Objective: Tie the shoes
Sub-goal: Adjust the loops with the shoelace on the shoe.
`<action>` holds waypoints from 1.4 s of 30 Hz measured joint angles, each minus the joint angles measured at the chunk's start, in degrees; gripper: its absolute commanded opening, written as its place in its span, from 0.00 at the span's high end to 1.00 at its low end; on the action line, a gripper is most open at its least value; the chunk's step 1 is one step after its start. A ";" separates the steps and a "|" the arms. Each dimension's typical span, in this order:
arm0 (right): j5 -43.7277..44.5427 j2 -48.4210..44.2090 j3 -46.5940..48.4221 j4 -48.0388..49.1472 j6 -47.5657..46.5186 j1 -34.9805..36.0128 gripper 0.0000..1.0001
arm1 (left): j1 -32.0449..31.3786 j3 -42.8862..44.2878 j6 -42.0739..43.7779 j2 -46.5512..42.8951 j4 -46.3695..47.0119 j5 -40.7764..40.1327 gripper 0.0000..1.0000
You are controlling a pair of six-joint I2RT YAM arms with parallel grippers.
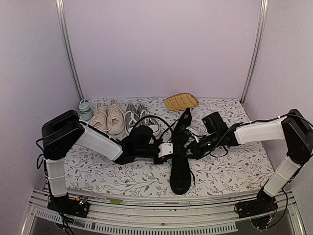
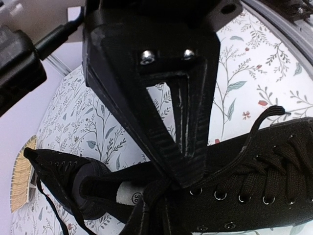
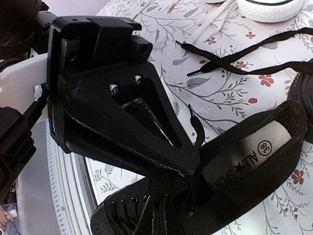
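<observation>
Black shoes [image 1: 180, 174] sat mid tabletop [image 1: 234, 171], near one's toe pointing 6 o'clock. Left hand [image 2: 188, 176] at its 9, right hand [image 3: 188, 164] at 3, the left still closing, the right pinched tight on a lace [image 3: 197, 131] afaict.

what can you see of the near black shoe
The near shoe is an all-black low-top, canvas by the look, with metal eyelets, a black sole and a pale printed insole. It sits sole down on the floral table, toe toward the near edge, untied. The left claw is closing and the right claw pinches its lace at the opening. The other black shoe lies just behind its heel.
</observation>
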 measured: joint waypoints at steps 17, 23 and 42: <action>-6.03 -5.86 0.55 -0.76 -0.15 -5.62 0.82 | 0.15 -1.79 -8.04 0.00 4.94 2.27 1.00; -5.31 -0.90 1.07 -0.57 1.16 -5.92 0.90 | 0.15 -1.84 -9.18 0.00 5.77 2.14 1.00; -9.09 2.80 1.14 1.16 2.64 -3.45 0.82 | 0.15 -1.86 -9.49 0.00 5.79 2.12 1.00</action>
